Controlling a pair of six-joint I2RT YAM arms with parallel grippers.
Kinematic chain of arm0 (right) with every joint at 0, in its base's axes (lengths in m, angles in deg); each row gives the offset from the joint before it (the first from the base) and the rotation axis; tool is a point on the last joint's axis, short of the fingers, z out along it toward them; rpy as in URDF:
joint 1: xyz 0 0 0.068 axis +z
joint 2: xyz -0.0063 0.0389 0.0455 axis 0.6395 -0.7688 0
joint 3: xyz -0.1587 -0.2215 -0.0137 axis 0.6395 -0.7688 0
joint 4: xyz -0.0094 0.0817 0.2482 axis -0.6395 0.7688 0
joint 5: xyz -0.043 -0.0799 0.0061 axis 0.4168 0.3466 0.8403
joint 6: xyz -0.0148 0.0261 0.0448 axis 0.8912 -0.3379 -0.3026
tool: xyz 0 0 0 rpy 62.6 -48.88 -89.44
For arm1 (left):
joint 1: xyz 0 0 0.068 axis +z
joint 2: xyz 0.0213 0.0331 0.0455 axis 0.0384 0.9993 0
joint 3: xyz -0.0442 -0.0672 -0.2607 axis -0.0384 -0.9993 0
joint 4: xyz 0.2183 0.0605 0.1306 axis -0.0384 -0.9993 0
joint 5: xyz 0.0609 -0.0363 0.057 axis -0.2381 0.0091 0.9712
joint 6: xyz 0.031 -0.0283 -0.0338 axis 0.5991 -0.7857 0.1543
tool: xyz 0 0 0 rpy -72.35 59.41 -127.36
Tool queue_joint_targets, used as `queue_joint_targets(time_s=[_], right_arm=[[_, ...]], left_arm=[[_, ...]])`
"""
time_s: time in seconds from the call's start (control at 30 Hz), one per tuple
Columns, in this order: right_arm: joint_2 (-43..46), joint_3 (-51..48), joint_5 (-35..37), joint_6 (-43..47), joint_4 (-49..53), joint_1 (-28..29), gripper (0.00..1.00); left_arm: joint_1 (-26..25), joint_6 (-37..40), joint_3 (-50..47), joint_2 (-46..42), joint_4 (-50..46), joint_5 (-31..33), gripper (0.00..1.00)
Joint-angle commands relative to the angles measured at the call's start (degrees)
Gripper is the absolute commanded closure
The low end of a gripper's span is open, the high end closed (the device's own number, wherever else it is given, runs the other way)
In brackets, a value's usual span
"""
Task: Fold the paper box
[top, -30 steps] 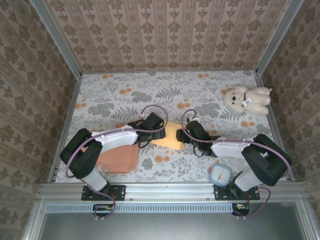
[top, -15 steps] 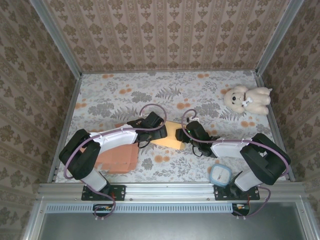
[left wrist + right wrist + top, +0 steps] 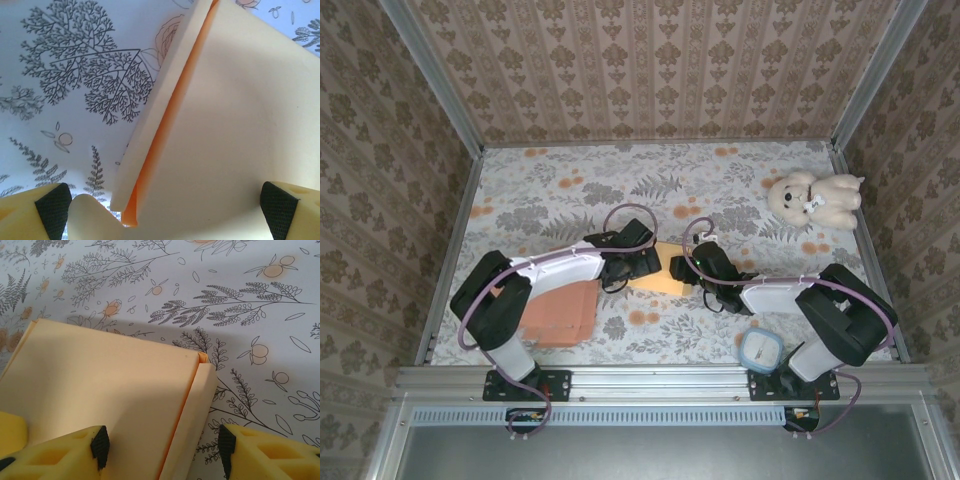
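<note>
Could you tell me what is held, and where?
Nothing in the open left gripper; the right gripper straddles the paper box flap, grip uncertain.

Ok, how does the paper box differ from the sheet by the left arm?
The paper box is pale yellow-orange, the sheet darker salmon. The paper box has a side flap folded over; the sheet lies flat. Both rest on the floral table.

One paper box [image 3: 662, 282], one flat orange sheet [image 3: 560, 315], one teddy bear [image 3: 815, 198] (white), one blue-rimmed container [image 3: 761, 350].
</note>
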Motion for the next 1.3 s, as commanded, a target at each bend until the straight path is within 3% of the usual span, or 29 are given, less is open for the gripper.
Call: queue_joint_targets(time_s=[0.0,0.27,0.6,0.9,1.27], right_arm=[[-1.1,-0.9,-1.0,-0.7,-0.7,-0.1,0.37],[-1.6,-1.3,-1.6,-2.2,-2.2,-0.1,0.38],[-1.5,-1.8,-1.0,-2.2,-2.3,-0.1,0.38],[-1.8,-2.3,-1.0,-2.4,-2.9,-0.1,0.38],[-1.7,-2.5,-1.5,-2.3,-2.9,-0.1,0.38]], left_arm=[[-1.3,-3.6,4.0,0.9,-7.9,0.7,0.00],[-3.2,-5.8,7.5,0.5,-12.6,0.0,0.00],[-3.0,-6.0,9.1,0.1,-19.2,6.2,0.00],[-3.5,-8.8,7.8,-3.7,-15.8,5.7,0.00],[-3.8,-9.3,10.3,3.6,-15.7,3.8,0.00]])
